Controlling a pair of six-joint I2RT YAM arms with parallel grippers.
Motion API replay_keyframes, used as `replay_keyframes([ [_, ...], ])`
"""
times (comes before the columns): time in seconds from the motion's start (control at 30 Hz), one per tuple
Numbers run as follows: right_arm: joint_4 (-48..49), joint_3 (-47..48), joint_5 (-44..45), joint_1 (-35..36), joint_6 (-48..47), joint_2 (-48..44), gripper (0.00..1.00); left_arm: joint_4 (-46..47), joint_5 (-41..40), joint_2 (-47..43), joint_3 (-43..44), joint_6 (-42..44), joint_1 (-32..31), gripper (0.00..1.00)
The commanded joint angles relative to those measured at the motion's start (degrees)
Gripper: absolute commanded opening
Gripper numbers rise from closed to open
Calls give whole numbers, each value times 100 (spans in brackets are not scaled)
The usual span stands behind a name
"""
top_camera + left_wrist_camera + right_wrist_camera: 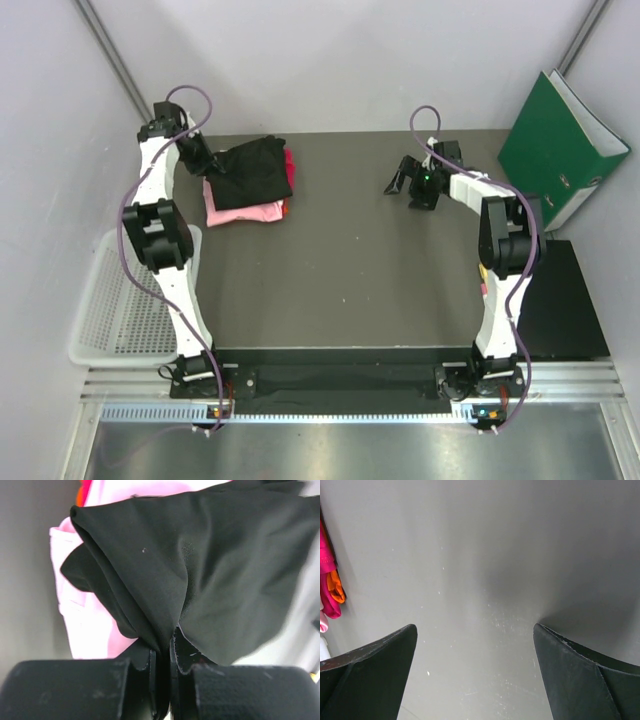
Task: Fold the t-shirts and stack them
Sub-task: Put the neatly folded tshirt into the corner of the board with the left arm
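Observation:
The black t-shirt (255, 170) lies folded on top of the folded light pink t-shirt (238, 212) at the far left of the table, with the darker pink-red t-shirt (289, 165) showing at the pile's right edge. My left gripper (213, 168) is shut on an edge of the black t-shirt (200, 575), lifted over the light pink one (87, 622). My right gripper (407, 183) is open and empty above bare table at the far right (475, 630). The pink-red shirt's edge shows in the right wrist view (327, 587).
A green binder (560, 145) leans at the far right wall. A white mesh basket (125, 300) sits off the table's left edge. A black mat (560, 300) lies at the right. An orange cloth edge (337, 589) shows under the pile.

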Motion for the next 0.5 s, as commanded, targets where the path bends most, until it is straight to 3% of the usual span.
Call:
replay_keyframes([
  [0.0, -198, 179, -22, 53, -96, 111, 100, -215, -448, 211, 221, 294, 62, 0],
  [0.4, -400, 416, -75, 45, -210, 287, 100, 417, -1319, 264, 309, 180, 53, 12],
  [0.47, -427, 442, -66, 45, -219, 296, 100, 505, -1302, 272, 335, 145, 53, 21],
])
